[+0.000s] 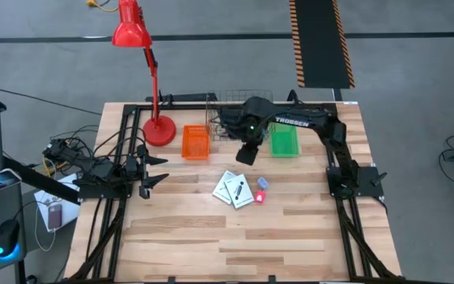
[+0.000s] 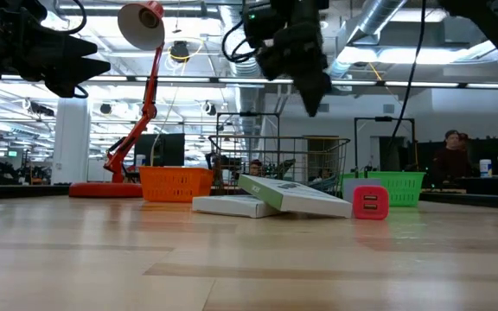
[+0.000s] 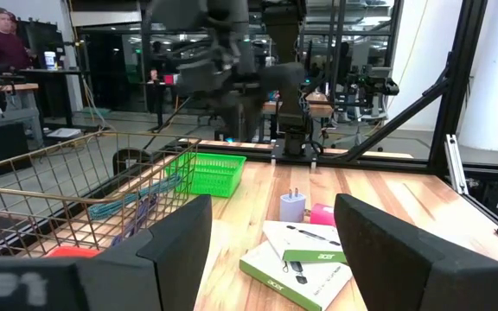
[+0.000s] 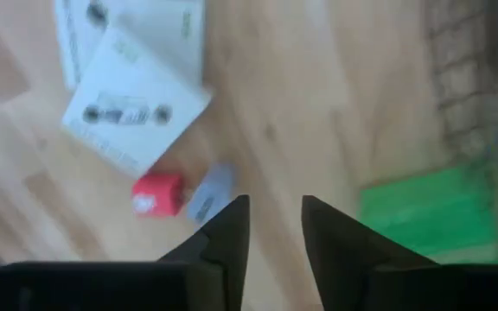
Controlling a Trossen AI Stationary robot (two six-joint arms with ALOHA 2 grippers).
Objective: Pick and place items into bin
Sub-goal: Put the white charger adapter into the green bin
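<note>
- Right gripper (image 1: 247, 153): held in the air above the table, between the orange basket (image 1: 196, 143) and the green basket (image 1: 284, 142), just in front of the wire basket (image 1: 239, 110). In the right wrist view its two dark fingers (image 4: 228, 229) stand a little apart with a narrow gap and nothing between them.
- Left gripper (image 1: 154, 170): waits at the table's left side, at about 9 o'clock from the packets. In the left wrist view its fingers (image 3: 180, 246) are spread wide and hold nothing.
- White packets (image 1: 234, 189): two flat boxes with dark print lie on the bare wood near the table's middle, one overlapping and leaning on the other, as the low view shows (image 2: 292, 195).
- Small red block (image 1: 259, 196): rests on the table just beside the packets, at about 3 o'clock from them; the low view (image 2: 370, 203) shows it upright on the wood.
- Small pale charger-like block (image 1: 262, 183): lies at about 12 o'clock from the red block, close to it; whether the two touch cannot be told.
- Wire basket: at the table's far edge, at 12 o'clock from the packets; the left wrist view shows a teal-handled tool (image 3: 132, 198) lying inside it.
- Red desk lamp (image 1: 144, 71): its base stands at about 9 o'clock from the orange basket.
</note>
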